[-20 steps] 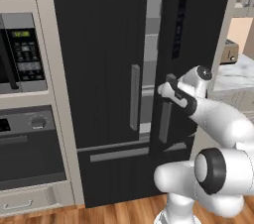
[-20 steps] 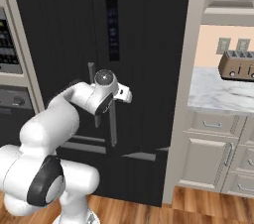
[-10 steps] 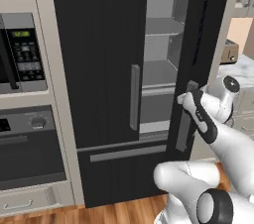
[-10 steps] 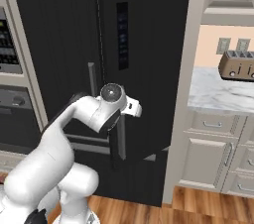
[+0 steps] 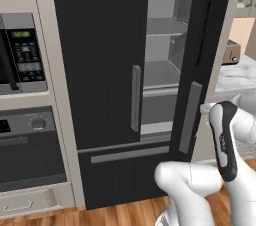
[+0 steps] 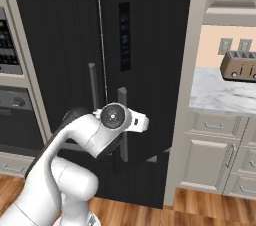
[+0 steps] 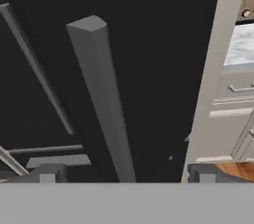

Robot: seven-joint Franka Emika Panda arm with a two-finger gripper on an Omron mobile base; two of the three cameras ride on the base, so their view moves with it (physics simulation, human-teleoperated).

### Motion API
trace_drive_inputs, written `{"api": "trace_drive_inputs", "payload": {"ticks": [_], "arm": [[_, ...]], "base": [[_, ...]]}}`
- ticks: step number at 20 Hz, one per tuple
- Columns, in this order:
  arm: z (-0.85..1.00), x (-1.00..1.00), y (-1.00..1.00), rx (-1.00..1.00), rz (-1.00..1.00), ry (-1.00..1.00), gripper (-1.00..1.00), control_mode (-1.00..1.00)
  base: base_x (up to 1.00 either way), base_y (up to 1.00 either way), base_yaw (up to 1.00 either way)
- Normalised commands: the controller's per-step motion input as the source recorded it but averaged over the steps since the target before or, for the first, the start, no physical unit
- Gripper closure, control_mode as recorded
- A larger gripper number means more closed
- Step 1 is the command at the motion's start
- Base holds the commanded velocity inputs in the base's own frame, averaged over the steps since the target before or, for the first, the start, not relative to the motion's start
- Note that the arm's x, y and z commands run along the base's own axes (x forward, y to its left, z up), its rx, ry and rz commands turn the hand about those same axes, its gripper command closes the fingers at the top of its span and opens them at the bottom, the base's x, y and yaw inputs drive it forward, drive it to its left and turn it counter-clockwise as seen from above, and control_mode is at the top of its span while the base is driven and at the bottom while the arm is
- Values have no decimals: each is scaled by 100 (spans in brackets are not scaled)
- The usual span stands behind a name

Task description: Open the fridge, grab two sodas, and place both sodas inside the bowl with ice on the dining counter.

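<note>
The black fridge (image 5: 100, 45) has its right door (image 5: 212, 30) swung partly out, and grey shelves (image 5: 162, 75) show in the gap; what I see of them is bare. The sodas, the bowl with ice and the dining counter are out of view. In the hand view my gripper (image 7: 124, 173) is open, its fingertips (image 7: 47, 173) wide apart on either side of the door's grey bar handle (image 7: 104, 104) without touching it. The hand (image 6: 117, 116) hovers in front of that handle (image 6: 122, 130), low at the door's edge.
A microwave (image 5: 22, 52) and an oven (image 5: 30, 145) sit in the beige wall left of the fridge. To the right, a toaster (image 6: 239, 67) stands on a marble counter (image 6: 220, 95) above cabinet drawers (image 6: 215, 155). The fridge's bottom drawer (image 5: 125, 170) is shut.
The right fridge door has swung further open, pulled by the handle. The gripper, shut on the handle a second ago, has let go and opened. The arm has drawn back to the right.
</note>
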Motion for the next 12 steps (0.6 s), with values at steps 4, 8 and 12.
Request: {"api": "trace_drive_inputs", "payload": {"ticks": [4,8,12], "arm": [[32,-86,56,-28,0,-30,-100,-100],[40,-42,83,-33,0,-25,-100,-100],[48,-1,93,-33,2,-17,-100,-100]], "base": [[0,0,0],[0,0,0],[0,0,0]]}}
